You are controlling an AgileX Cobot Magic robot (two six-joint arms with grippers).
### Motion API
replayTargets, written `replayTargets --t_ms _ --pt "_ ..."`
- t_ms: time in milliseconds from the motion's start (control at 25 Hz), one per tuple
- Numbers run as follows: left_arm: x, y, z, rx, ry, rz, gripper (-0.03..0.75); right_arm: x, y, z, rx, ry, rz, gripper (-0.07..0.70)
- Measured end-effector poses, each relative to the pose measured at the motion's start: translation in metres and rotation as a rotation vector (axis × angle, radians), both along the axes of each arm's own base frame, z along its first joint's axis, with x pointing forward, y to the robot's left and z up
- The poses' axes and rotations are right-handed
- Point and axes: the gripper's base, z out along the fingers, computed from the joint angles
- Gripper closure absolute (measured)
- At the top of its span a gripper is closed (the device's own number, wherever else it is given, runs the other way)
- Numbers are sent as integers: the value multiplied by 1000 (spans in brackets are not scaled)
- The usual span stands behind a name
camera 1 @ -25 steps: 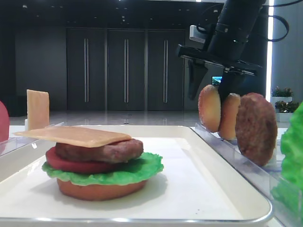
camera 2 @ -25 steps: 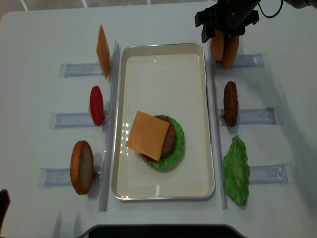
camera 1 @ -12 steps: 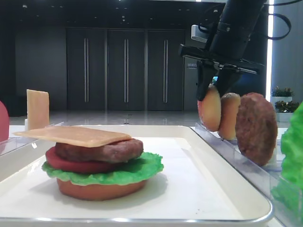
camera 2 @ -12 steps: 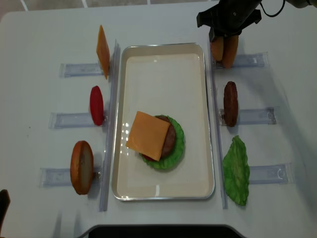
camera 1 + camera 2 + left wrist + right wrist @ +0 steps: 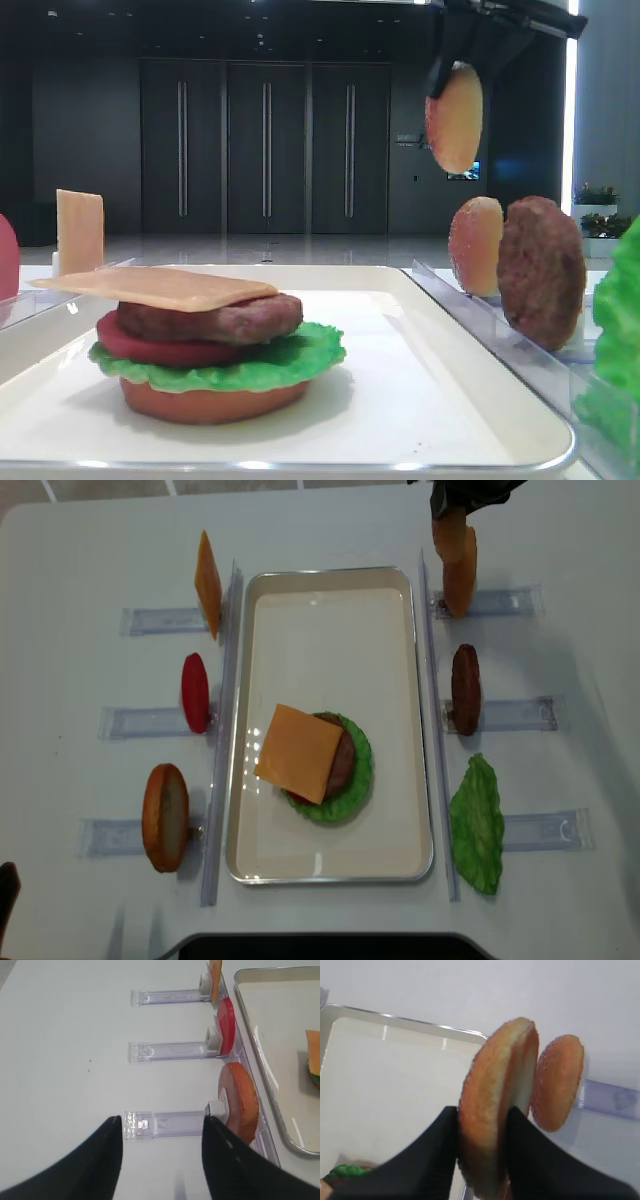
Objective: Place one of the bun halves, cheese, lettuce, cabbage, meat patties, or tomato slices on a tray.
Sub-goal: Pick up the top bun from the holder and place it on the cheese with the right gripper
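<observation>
Bun top hangs on edge, pinched between the black fingers of the right hand, lifted clear above the clear rack where the second bun stands, just right of the tray. Left hand, low over the worktop, stands wide and holds nothing.

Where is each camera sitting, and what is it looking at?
Low front view: at tray level, facing across the burger; the right fingers hold a bun high up.
Right wrist view: on the right arm, looking down past its black fingers clamping that bun.
Left wrist view: on the left arm, looking down at the racks; both fingers show, spread apart.
Overhead view: straight down on the table; the right arm is barely visible at the top edge.
All four show the tray.
</observation>
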Motion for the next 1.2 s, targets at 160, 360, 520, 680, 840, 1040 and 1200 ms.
replayTargets --t_ms 160,360,520,680,840,1040,1200 --pt "0 0 0 0 0 0 325 -12 -6 19 -10 -6 -22 418" --pt "0 0 0 0 0 0 325 -22 -11 22 -46 52 -28 418" --pt "0 0 0 0 0 0 325 -32 -14 22 -69 141 -42 418" --pt "0 0 0 0 0 0 325 -60 -13 35 -106 115 -57 418" --pt "0 0 0 0 0 0 325 -110 -14 49 -95 97 -59 418" --pt "0 0 0 0 0 0 325 -182 -21 60 -24 92 -80 419" --pt "0 0 0 0 0 0 325 -236 -27 60 43 102 -83 419"
